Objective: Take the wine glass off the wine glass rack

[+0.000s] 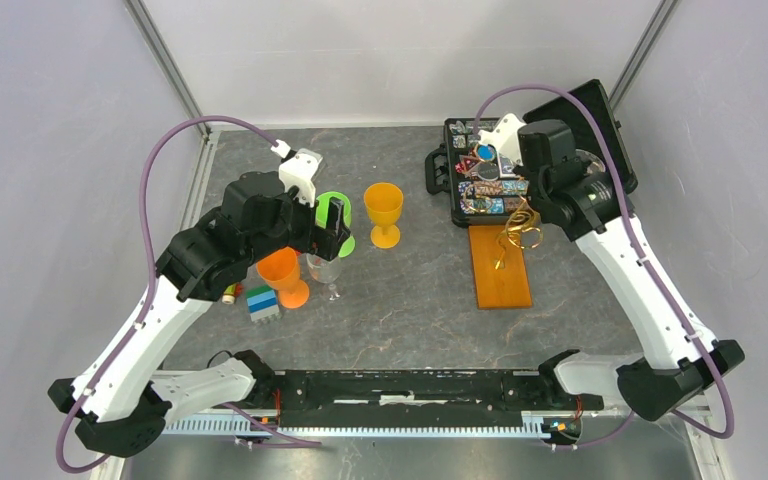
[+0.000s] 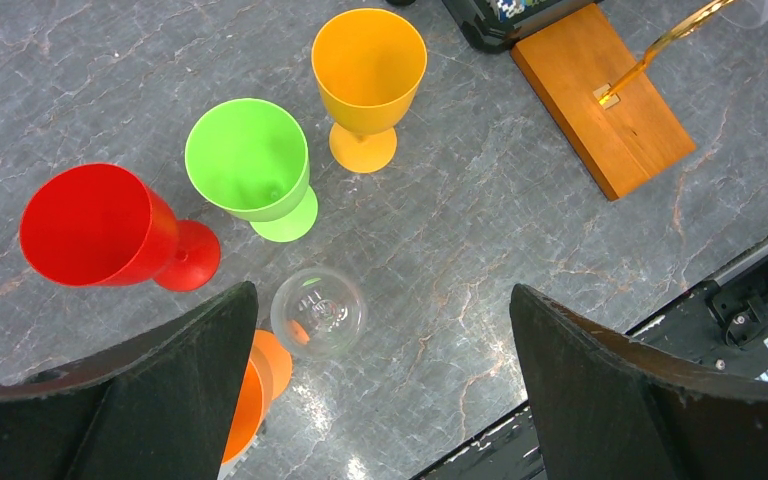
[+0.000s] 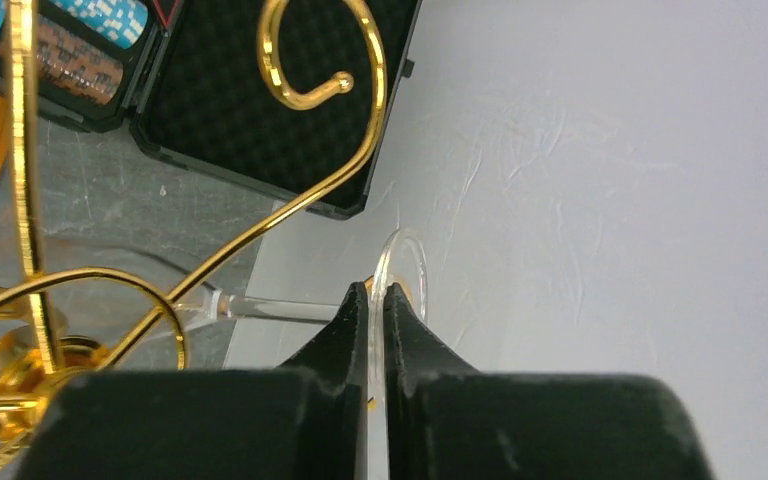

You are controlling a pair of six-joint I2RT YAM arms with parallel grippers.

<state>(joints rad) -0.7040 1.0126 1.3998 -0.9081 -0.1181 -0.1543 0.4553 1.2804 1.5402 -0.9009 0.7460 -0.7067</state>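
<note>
The wine glass (image 3: 407,258) is clear and hangs sideways on the wine glass rack (image 3: 305,200), a gold wire stand with curled arms. Its stem (image 3: 270,310) runs left from the round foot toward the bowl behind the wires. My right gripper (image 3: 377,292) is shut on the edge of the foot, with the thin disc pinched between both fingers. In the top view the rack (image 1: 517,235) stands on its orange-brown wooden base (image 1: 501,275) at the right. My left gripper (image 2: 380,300) hangs open over the table at the left, holding nothing.
Below the left gripper stand a clear glass (image 2: 318,312) and orange (image 2: 245,400), red (image 2: 95,225), green (image 2: 248,160) and yellow (image 2: 368,65) goblets. An open black case (image 1: 485,180) lies behind the rack. Toy blocks (image 1: 263,303) sit near the left arm.
</note>
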